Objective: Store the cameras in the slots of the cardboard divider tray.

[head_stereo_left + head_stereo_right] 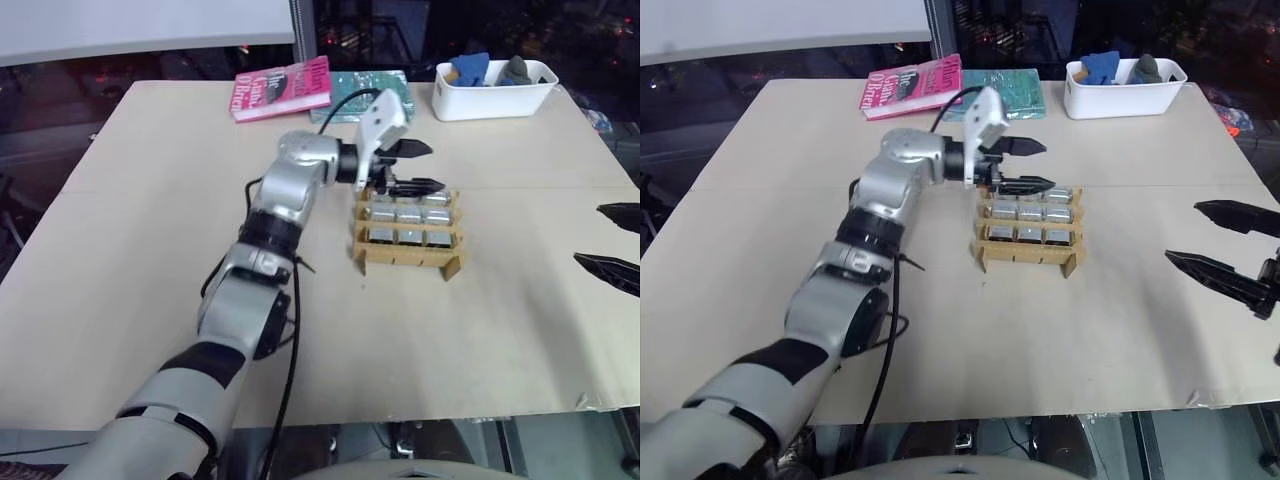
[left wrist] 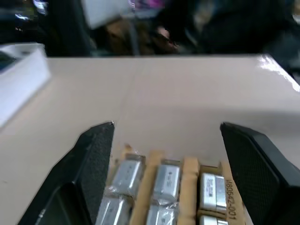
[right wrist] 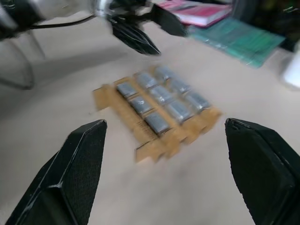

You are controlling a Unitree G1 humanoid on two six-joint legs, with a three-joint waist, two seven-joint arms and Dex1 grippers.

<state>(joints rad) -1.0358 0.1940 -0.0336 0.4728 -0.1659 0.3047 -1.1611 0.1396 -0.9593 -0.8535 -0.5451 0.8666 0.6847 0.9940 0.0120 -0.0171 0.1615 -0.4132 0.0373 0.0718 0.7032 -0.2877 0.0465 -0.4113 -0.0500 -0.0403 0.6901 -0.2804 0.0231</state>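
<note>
We look down on the tray, a small brown cardboard rack of crossed strips with notched ends, standing mid-table with silvery cameras in what we count as all nine slots, three rows of three. Each camera sits upright, its pale top showing above the strips; some look wrapped in clear film. The left gripper hovers just above the tray's far edge, pointing across it, jaws spread and empty. The right gripper hangs well off to the tray's right, jaws also wide, holding nothing. We judge the storing step all but finished: we see no loose camera on the table around the tray. The next move, as we read it, calls for drawing the left gripper clear without clipping the strips, which could tip the light rack. Beyond the tray lie a pink book, a green board and a white bin.
</note>
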